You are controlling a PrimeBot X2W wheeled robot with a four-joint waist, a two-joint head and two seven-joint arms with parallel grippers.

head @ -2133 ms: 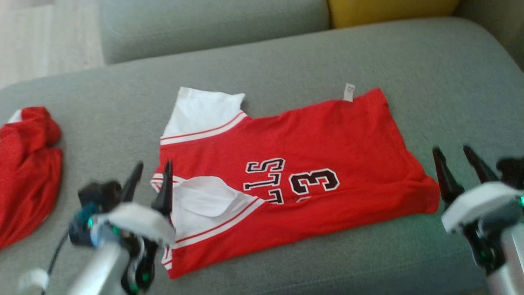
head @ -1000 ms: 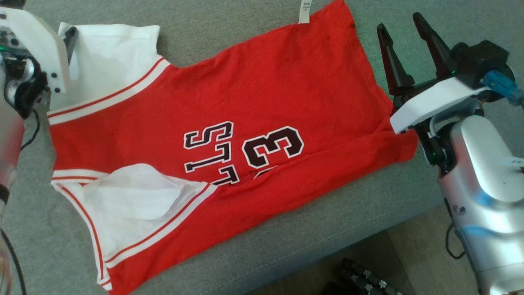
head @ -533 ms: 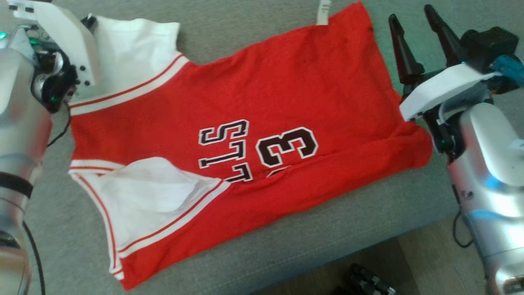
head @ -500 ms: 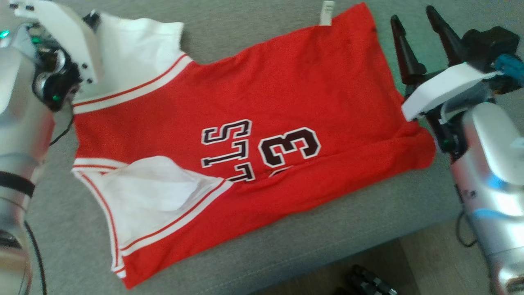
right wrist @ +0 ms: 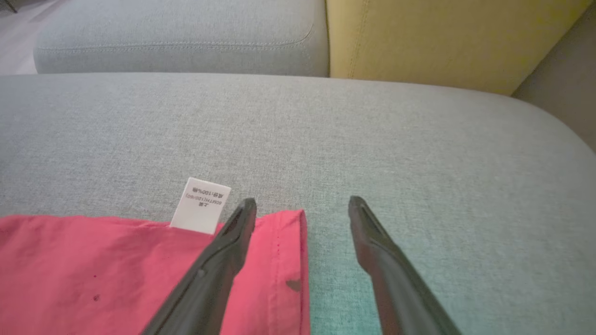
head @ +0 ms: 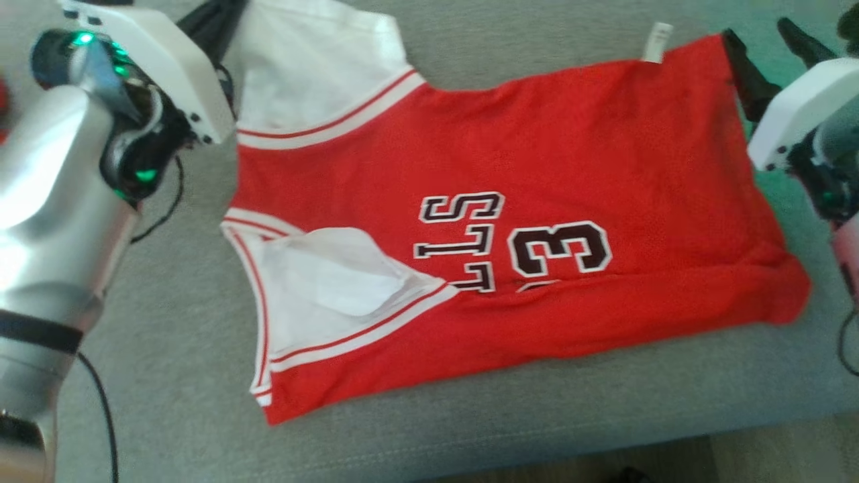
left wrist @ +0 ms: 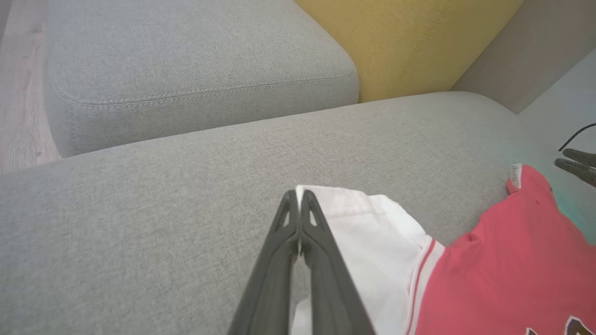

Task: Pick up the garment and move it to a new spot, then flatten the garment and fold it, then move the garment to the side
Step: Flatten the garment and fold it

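On the garment (head: 537, 134) sits a black 3 (head: 560, 249).

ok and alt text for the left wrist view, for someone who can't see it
The left gripper has its two dark fingers shut on the corner of the white sleeve of a red jersey, which lies on a grey sofa seat. A yellow cushion stands behind.
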